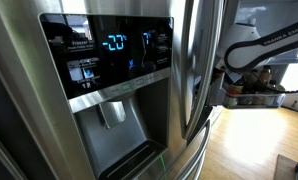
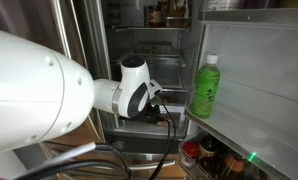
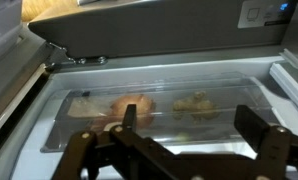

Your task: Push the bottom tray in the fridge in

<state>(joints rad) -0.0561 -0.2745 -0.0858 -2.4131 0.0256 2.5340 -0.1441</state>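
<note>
The stainless-steel fridge (image 1: pixel 189 70) fills an exterior view, with its black dispenser panel (image 1: pixel 109 50) lit blue and long bar handles. In an exterior view the fridge is open; my white arm (image 2: pixel 129 95) reaches into it. In the wrist view my gripper (image 3: pixel 189 125) is open, its two black fingers spread in front of the clear bottom tray (image 3: pixel 169 95). The tray holds an orange-brown food (image 3: pixel 129 108) and a yellowish food (image 3: pixel 194 105). Whether the fingers touch the tray's front edge is unclear.
A green bottle (image 2: pixel 205 85) stands on the open door's shelf, and jars (image 2: pixel 204 155) sit on a lower door shelf. A grey drawer top runs in front of the tray. A wooden floor (image 1: pixel 244 140) lies beyond the fridge.
</note>
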